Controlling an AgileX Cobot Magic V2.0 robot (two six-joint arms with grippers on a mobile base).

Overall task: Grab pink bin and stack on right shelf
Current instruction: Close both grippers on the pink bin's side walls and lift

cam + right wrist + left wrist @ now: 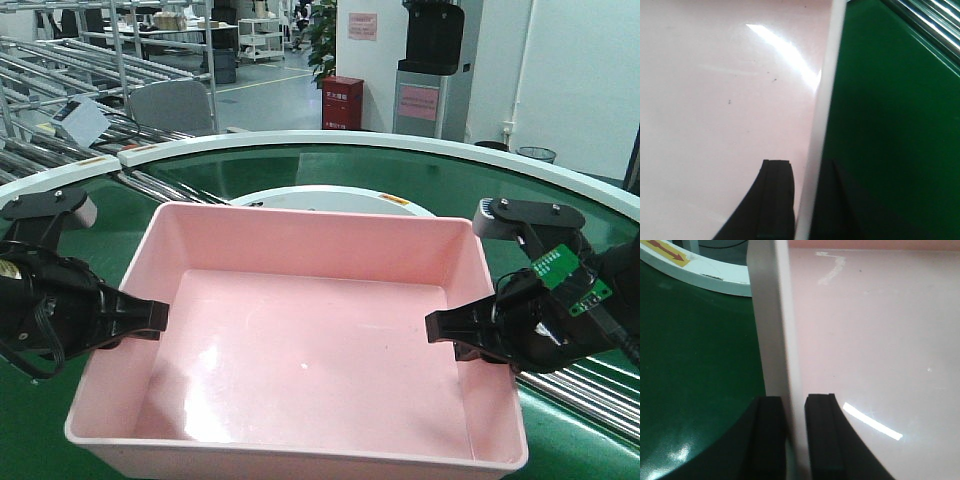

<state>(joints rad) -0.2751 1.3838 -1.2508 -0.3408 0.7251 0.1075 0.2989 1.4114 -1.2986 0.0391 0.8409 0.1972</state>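
Pink bin (300,340) fills centre and lower frame of front view, over green conveyor belt (560,190); resting or lifted, cannot tell. Bin empty.

Left gripper (150,315) at mid-left wall, right gripper (445,325) at mid-right wall. Each pincer straddles its wall, one finger inside, one outside, pinched on plastic.

Judgement: tub light, thin-walled, likely flexes a little; glossy sloping sides probably slippery. Best hold: opposite side walls just under rolled rim. Lift level, or wall may slip free.

Right shelf not in view.
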